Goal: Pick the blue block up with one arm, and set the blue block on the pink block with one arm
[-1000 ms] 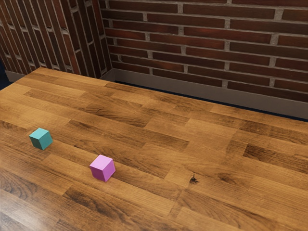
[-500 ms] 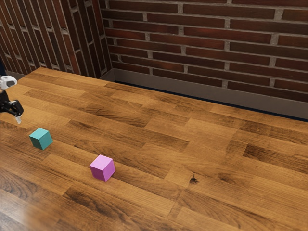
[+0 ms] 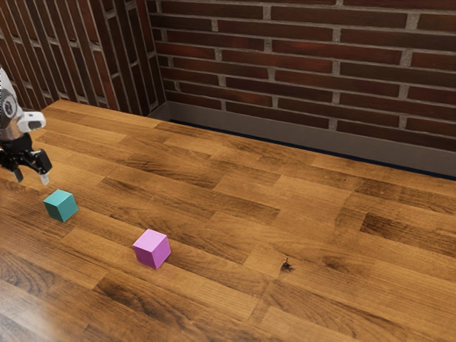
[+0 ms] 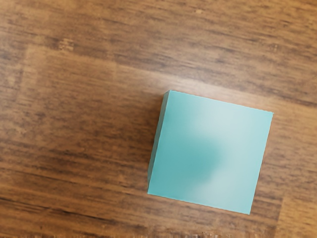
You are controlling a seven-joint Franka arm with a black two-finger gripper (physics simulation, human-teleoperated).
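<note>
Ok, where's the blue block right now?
The blue block sits on the table at the exterior view's left, up and left of the pink block, just below and right of the open jaws.

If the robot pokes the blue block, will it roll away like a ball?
Probably not. The blue block is a cube resting on a flat face on the wooden table, so it should slide rather than roll. Its edges look crisp and straight, so it is likely stiff, not squishy. Its smooth faces might be a bit slippery to pinch.
</note>
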